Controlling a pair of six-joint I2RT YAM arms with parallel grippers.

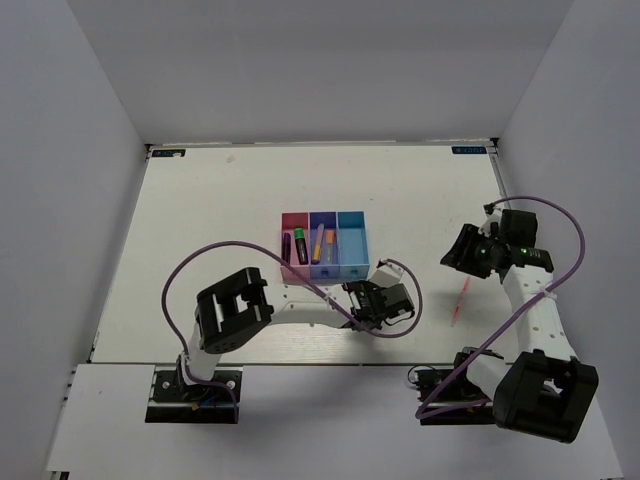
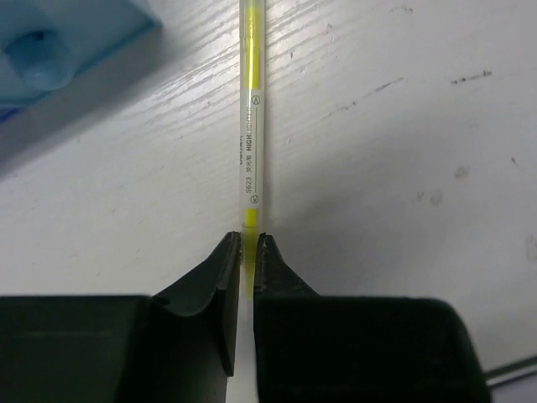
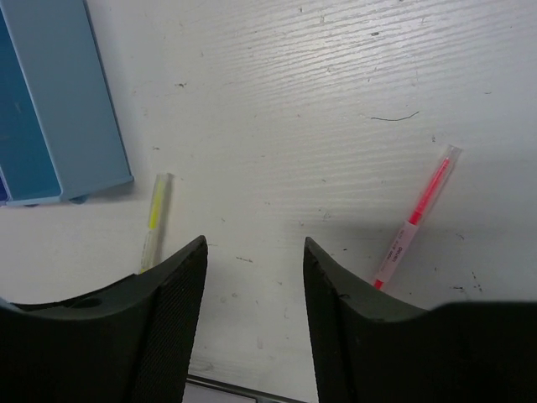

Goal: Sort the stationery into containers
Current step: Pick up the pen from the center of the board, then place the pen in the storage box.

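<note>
Three joined containers stand mid-table: a pink one (image 1: 293, 221), a blue one (image 1: 322, 218) and a teal one (image 1: 352, 218). The pink bin holds a green-capped dark marker (image 1: 300, 246) and a purple marker (image 1: 287, 248). Two orange-tipped highlighters (image 1: 323, 243) lie in the blue bin. Just in front of the teal bin, my left gripper (image 2: 248, 244) is shut on the near end of the thin yellow pen (image 2: 252, 109), which lies on the table. The thin pink pen (image 3: 415, 220) lies on the table to the right. Above the table near it, my right gripper (image 3: 254, 252) is open with nothing in it.
A corner of the teal bin (image 2: 59, 34) sits close to the yellow pen's far end. Purple cables (image 1: 200, 262) loop over the table beside both arms. White walls close in the table on three sides.
</note>
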